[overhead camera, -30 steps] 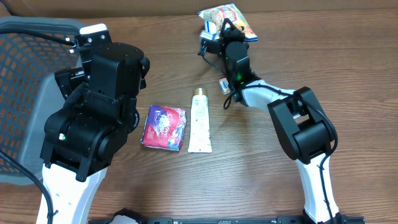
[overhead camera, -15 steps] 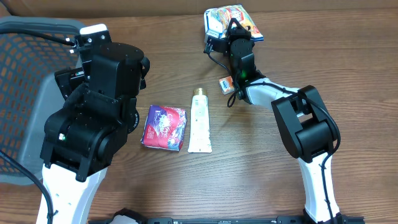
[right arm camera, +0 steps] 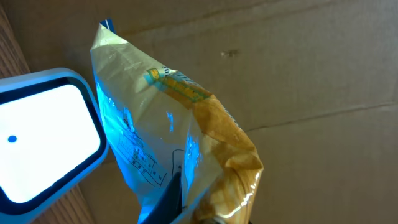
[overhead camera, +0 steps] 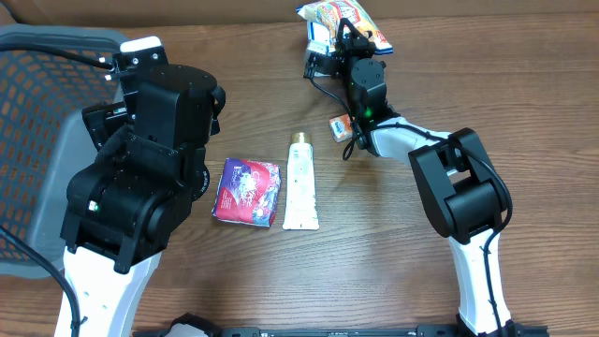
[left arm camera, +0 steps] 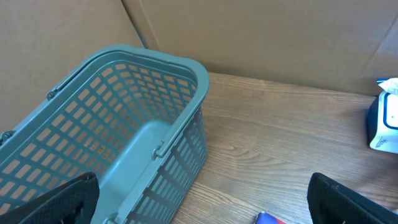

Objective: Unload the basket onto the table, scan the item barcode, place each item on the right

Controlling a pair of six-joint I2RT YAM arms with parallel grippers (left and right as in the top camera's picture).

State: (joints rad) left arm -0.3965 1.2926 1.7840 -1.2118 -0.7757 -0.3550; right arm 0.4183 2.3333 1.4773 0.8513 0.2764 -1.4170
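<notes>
Now we see the snack bag point(overhead camera: 344, 21) has shifted in the overhead view. A second ago it was already held up, only slightly lower. It has since slid toward the top edge of the frame, carried by the right gripper point(overhead camera: 339, 42), which is clamped narrow on the bag's lower edge. In the right wrist view the bag point(right arm camera: 180, 143) stands just beside the scanner point(right arm camera: 43, 134) at the left of the frame, and a blue glow washes over its near side. We take that as the scanner's light on the wrapper, so the pass over the reader looks under way, though nothing tells us a code has registered.

On the other side, the left gripper point(left arm camera: 202, 208) hangs wide open and empty over the basket point(left arm camera: 124, 137).

At the middle of the table point(overhead camera: 524, 112), a tube point(overhead camera: 300, 183) and a purple packet point(overhead camera: 246, 191) lie side by side.

As for writing, we see fine dark print on the bag's lit face, too blurred to read. The tube and packet lettering is too small.
</notes>
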